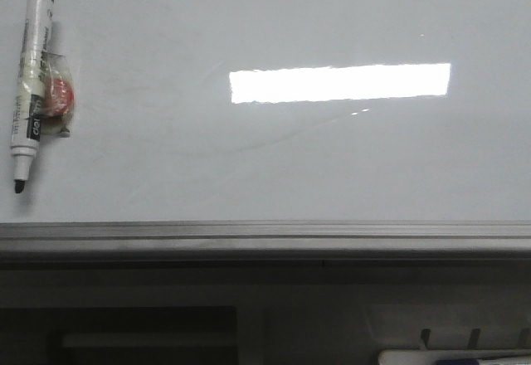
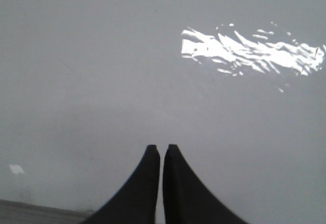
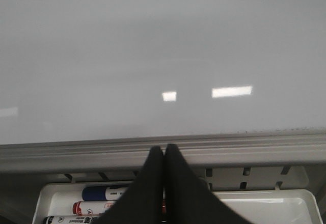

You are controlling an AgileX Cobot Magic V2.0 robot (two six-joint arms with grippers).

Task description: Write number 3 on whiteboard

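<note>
The whiteboard (image 1: 332,158) lies flat and bare, a bright rectangular light reflection (image 1: 340,82) near its middle and a grey metal edge strip (image 1: 265,234) along its near side; no number 3 is drawn on it yet, so the task looks to be at its very start; the black marker (image 1: 30,83) lies uncapped at the board's far left, tip toward the near edge, with a small red-and-clear wrapped object (image 1: 56,97) touching its barrel; the left gripper (image 2: 161,152) hangs over blank board with its fingers pressed together and nothing between them; the right gripper (image 3: 164,152) is likewise closed and empty, above the edge strip and a white tray (image 3: 300,203) of spare markers (image 3: 104,192); the step in hand is probably fetching the marker, which the left arm sits nearer to; it should open wide first, straddle the barrel clear of the wrapped object, and grip so the tip points freely downward for writing.
</note>
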